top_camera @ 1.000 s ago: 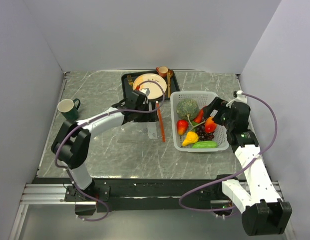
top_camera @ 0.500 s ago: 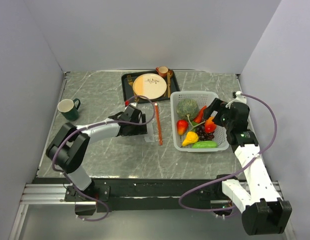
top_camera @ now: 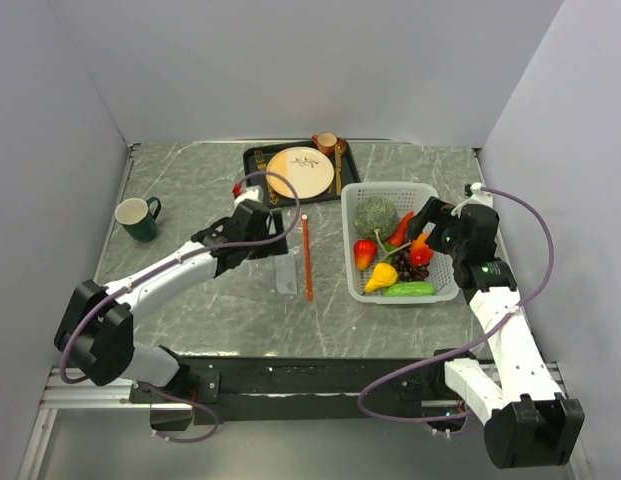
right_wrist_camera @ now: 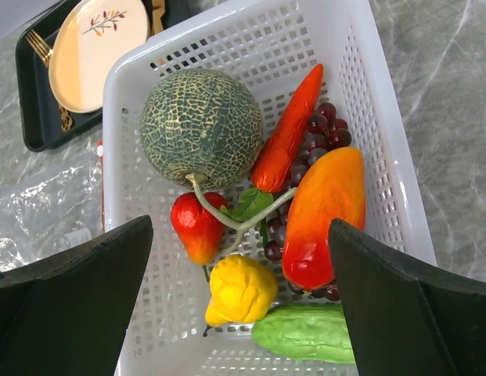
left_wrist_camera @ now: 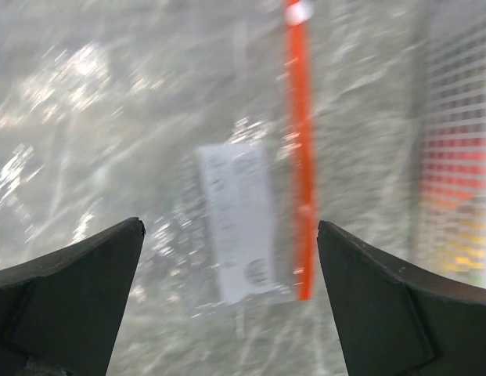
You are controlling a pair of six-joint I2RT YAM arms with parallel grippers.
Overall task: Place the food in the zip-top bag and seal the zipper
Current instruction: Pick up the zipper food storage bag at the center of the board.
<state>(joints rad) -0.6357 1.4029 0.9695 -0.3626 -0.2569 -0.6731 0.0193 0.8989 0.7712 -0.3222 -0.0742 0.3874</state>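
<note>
The clear zip-top bag (top_camera: 286, 262) lies flat left of the basket, its orange-red zipper (top_camera: 307, 258) along the right side. In the blurred left wrist view the zipper (left_wrist_camera: 301, 157) and a white label (left_wrist_camera: 239, 227) lie below my open, empty left gripper (left_wrist_camera: 229, 227), which hovers at the bag's left part (top_camera: 275, 238). The white mesh basket (right_wrist_camera: 227, 27) holds a melon (right_wrist_camera: 202, 125), carrot (right_wrist_camera: 288, 131), grapes (right_wrist_camera: 325, 129), an orange-red piece (right_wrist_camera: 325, 211), a red piece (right_wrist_camera: 197, 227), a yellow pear (right_wrist_camera: 241, 288) and a cucumber (right_wrist_camera: 301, 333). My right gripper (right_wrist_camera: 239, 227) is open above them (top_camera: 420, 228).
A black tray (top_camera: 252, 170) with a plate (top_camera: 299, 172) and cutlery sits at the back, a small cup (top_camera: 325, 143) behind it. A dark green mug (top_camera: 138, 218) stands at the left. Walls close in the table on three sides.
My left gripper has pulled back from the tray towards the near left and turned. The bag and its zipper have shifted a little nearer and to the left. The right arm has not moved.
</note>
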